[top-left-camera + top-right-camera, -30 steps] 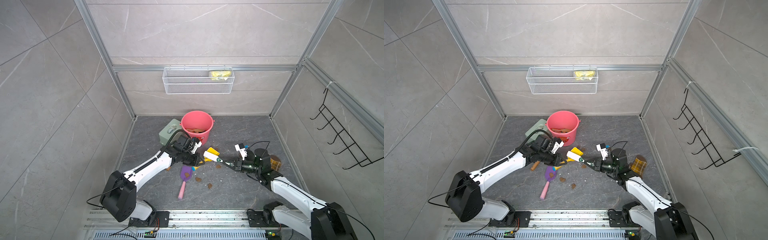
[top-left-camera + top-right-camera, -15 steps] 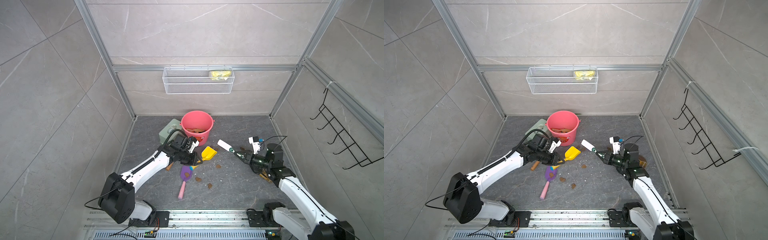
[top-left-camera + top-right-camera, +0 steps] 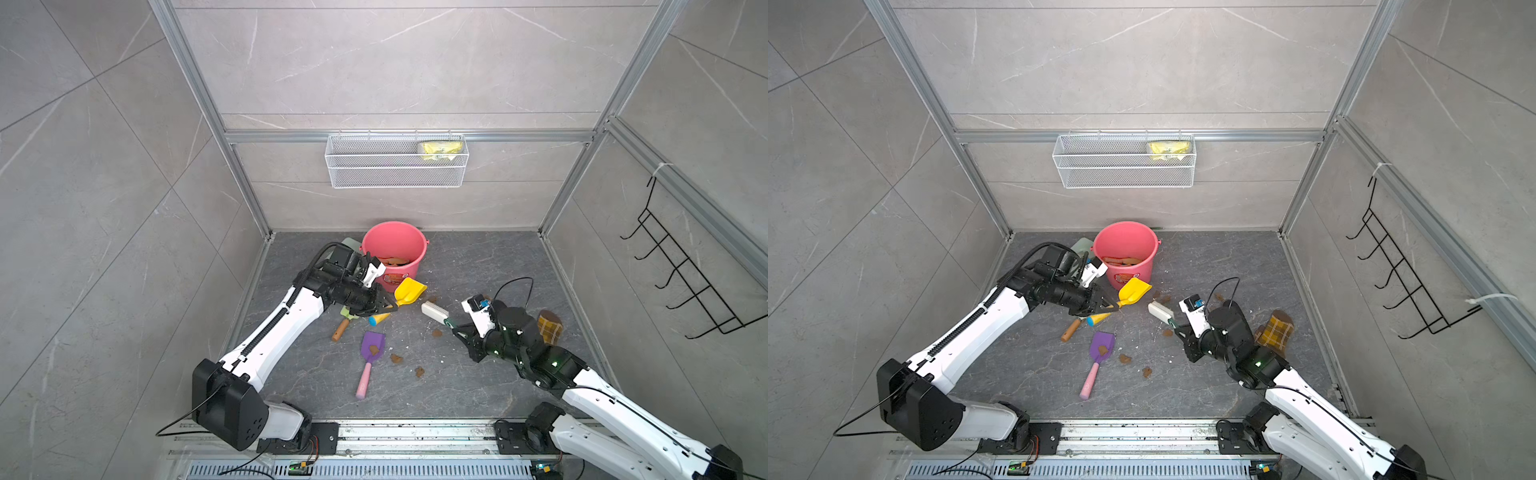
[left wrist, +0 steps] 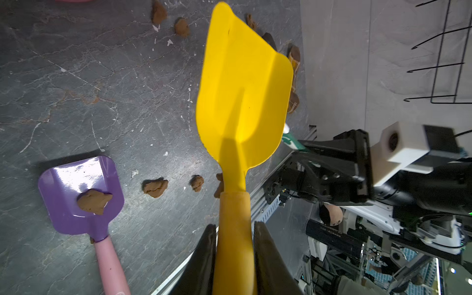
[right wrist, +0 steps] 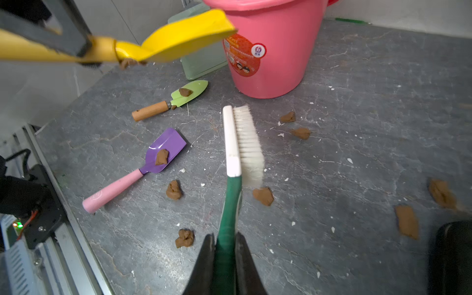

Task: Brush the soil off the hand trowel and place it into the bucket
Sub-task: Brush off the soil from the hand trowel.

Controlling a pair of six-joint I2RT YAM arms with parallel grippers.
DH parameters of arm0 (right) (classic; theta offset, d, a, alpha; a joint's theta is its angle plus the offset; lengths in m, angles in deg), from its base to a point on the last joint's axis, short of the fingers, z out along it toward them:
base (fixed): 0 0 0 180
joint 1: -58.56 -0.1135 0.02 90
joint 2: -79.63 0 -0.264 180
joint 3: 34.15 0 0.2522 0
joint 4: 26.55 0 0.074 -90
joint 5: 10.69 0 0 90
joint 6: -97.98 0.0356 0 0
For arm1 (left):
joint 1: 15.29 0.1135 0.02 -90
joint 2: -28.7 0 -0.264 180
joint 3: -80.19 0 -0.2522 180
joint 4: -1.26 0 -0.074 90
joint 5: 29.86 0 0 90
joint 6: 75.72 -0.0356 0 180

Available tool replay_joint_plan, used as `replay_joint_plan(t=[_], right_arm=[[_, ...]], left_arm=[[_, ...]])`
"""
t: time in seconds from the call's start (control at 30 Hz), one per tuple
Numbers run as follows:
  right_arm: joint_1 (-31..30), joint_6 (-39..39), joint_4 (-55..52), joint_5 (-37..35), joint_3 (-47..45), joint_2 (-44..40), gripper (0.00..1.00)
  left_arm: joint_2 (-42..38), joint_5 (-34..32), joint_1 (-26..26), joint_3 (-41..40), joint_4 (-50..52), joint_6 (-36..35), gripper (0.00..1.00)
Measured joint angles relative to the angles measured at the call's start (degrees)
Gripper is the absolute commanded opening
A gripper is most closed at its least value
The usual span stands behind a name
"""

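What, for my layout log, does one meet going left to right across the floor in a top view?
green trowel → purple trowel → yellow trowel → brush → brown plaid item

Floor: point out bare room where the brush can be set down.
Bare: the back right floor between bucket and right wall; also the front strip between purple trowel and rail. Crowded: the middle, where soil lumps and the green trowel lie.

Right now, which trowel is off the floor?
The yellow trowel: the left claw holds it raised by its handle. The purple trowel and green trowel lie on the floor, a soil lump on each.
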Motion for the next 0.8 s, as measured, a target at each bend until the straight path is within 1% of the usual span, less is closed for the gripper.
replay_joint_plan(t=[0.13,0.3,0.4,0.57,0.8], right_arm=[[-10.01,-5.14,1.42,-9.14,-0.7,0.52,0.0],[-24.0,-13.88,5.4,-20.44,-1.55,3.54,0.0],[-29.2,-19.06,8.46,-24.83,-1.79,6.36,0.0],[-33.09,-25.46,14.25,-28.33,-2.67,10.16,0.0],[-33.48,-30.12,20.04,-29.27,-3.04,10.14,0.0]], left_arm=[[-0.04,1.16,0.24,3.45,3.52,0.81,0.0],[0.55,1.22,0.24,6.43,8.57,1.36,0.0],[1.25,1.16,0.22,7.19,10.69,1.75,0.0],[3.06,0.94,-0.13,7.06,12.79,1.86,0.0],[4.55,-0.09,-0.7,5.03,13.73,1.86,0.0]])
